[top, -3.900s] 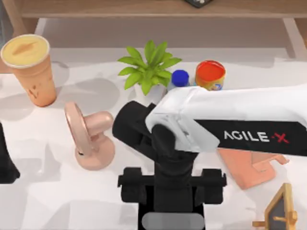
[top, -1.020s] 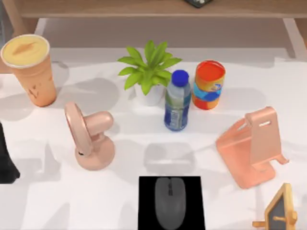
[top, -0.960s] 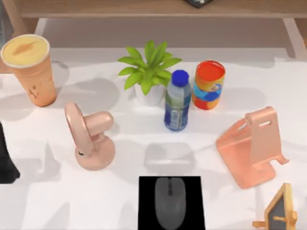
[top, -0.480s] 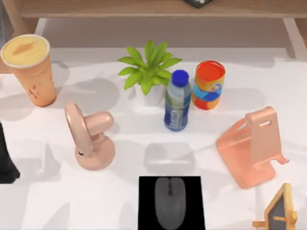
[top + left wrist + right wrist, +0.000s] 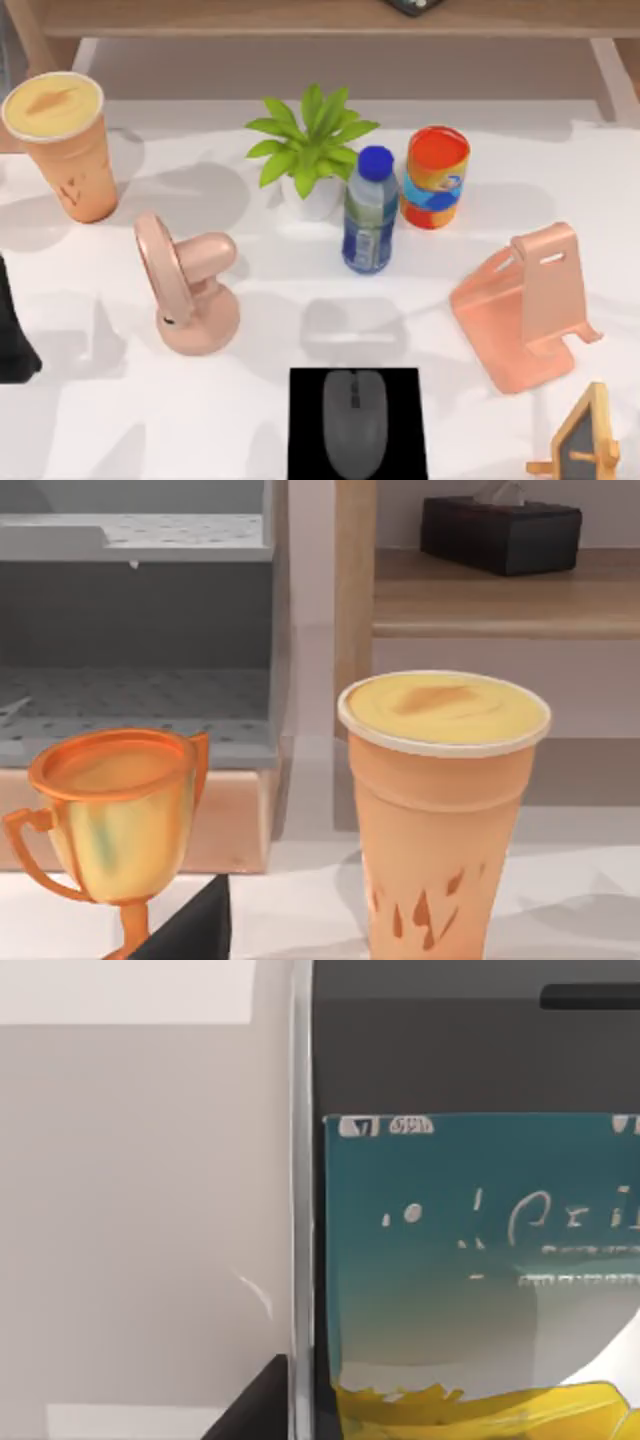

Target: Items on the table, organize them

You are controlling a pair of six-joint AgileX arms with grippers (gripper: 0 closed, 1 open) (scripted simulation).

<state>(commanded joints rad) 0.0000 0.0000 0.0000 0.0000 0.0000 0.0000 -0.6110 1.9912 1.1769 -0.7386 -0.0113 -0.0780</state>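
Observation:
The dark grey mouse (image 5: 354, 420) lies on a black pad (image 5: 306, 392) at the table's front middle. At the back left stands the tall orange cup (image 5: 62, 140) with its yellow top, and it stands upright close ahead of my left gripper (image 5: 190, 932). A dark part of my left arm (image 5: 12, 335) sits at the table's left edge. The smartphone (image 5: 470, 1260), silver-edged with a teal and yellow screen, is very close in front of my right gripper (image 5: 258, 1406). It lies on a pale surface, and where on the table cannot be told.
A pink fan (image 5: 185, 285), a potted plant (image 5: 310, 150), a blue-capped bottle (image 5: 368, 210) and a colourful can (image 5: 437, 177) stand mid-table. A pink phone stand (image 5: 530, 305) and a small chalkboard (image 5: 585, 440) are at the right. A gold trophy (image 5: 120, 820) stands beside the cup, and a wooden shelf (image 5: 250, 18) runs along the back.
The right arm that lay across the table over the mouse 3.9 s ago has left the top view, uncovering the mouse, bottle and stand. Nothing has moved in the last second.

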